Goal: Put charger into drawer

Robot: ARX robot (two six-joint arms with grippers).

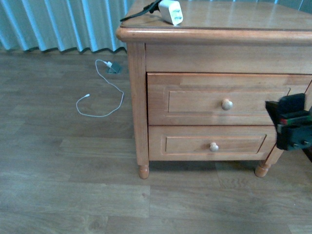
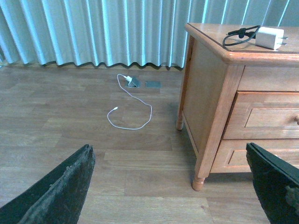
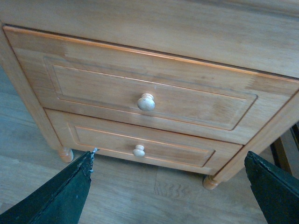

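Front view: charger (image 1: 171,11) lay on cabinet (image 1: 243,19) top, near its corner.
Drawer (image 1: 195,102): was shut.
Right gripper (image 3: 168,158): jaws were apart, facing drawer.
Left gripper (image 2: 167,154): jaws were apart above floor (image 2: 70,116).

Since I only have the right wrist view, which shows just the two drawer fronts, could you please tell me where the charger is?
Observer: The charger lies on top of the nightstand, near its front left corner, with its black cord trailing left.
Operator: Thank you. Is the left gripper anywhere near it?
Observer: No. The left gripper is out to the nightstand's left, facing its side, open with nothing in it.
Operator: Is anything lying on the floor over there?
Observer: Yes, a thin white cable lies looped on the floor left of the nightstand, near the curtain.
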